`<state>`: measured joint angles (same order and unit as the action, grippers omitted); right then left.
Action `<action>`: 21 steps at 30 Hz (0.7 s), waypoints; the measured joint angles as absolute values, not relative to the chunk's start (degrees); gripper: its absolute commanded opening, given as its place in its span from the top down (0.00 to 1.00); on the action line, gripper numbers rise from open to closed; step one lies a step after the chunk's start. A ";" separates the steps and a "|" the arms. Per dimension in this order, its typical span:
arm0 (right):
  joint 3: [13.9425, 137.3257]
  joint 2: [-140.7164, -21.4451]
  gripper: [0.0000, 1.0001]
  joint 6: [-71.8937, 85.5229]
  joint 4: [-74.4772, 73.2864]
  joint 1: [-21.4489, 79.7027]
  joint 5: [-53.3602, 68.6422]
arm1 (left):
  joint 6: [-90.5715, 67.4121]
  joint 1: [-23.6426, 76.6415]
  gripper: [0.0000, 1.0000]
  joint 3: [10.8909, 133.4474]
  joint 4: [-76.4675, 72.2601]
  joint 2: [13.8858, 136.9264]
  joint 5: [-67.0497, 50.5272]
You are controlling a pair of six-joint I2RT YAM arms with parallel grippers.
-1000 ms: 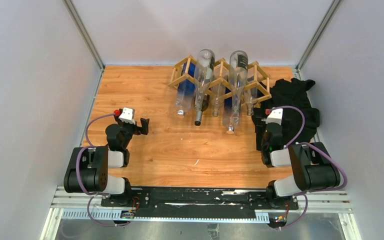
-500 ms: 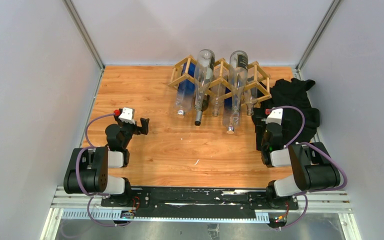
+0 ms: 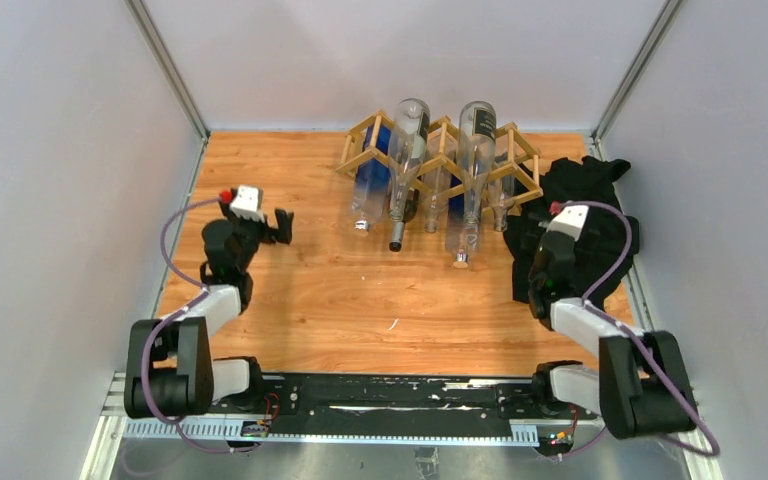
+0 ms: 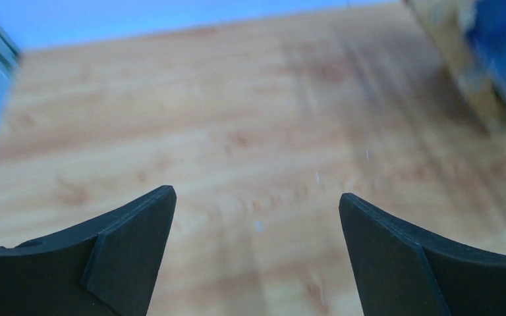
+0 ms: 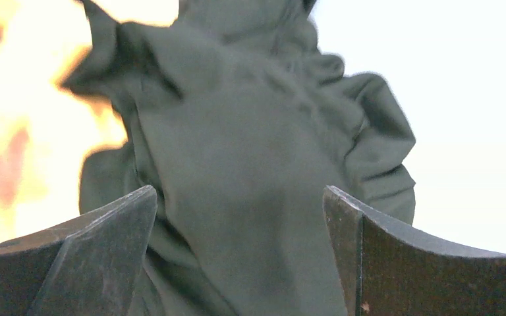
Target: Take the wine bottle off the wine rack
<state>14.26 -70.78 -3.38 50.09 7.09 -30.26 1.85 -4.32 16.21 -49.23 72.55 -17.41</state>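
Wine rack sits well apart from left pincer and right pincer.

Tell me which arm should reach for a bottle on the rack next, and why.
Probably right. The left end effector is open and faces bare table; only the rack's corner shows in its wrist view. The right end effector, also open, points at the black cloth but is nearer the rack.

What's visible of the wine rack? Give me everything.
The wine rack is light wood, thin crossed slats forming diamond cells, about three across. It stands upright and intact at the far middle of the table. Clear glass bottles lie in and on it, necks pointing toward the near edge. Something blue shows in the left cells. A black cloth lies by its right end; whether they touch cannot be told.
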 measured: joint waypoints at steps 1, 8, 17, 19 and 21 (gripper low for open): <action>16.62 -68.23 0.00 -2.00 45.69 7.07 -31.64 | 1.65 -4.38 0.00 19.94 -45.41 71.35 -17.10; 31.83 -57.84 0.00 5.28 23.14 7.07 -37.30 | 0.12 -5.54 0.00 31.90 -32.10 63.99 -17.45; 47.88 -53.47 0.02 17.28 -5.58 7.07 -32.25 | -0.60 -5.54 0.00 51.37 -2.83 64.95 -20.45; 54.63 -55.64 0.02 18.74 -10.90 7.31 -29.56 | -0.03 -5.54 0.00 56.42 2.20 66.54 -20.95; 63.51 -59.27 0.01 20.29 -16.67 8.40 -26.83 | 0.80 -5.54 0.00 60.95 8.23 68.20 -22.11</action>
<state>63.51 -59.27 20.29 -16.67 8.40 -26.83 0.80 -5.54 60.95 8.23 68.20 -22.11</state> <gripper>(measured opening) 0.983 0.999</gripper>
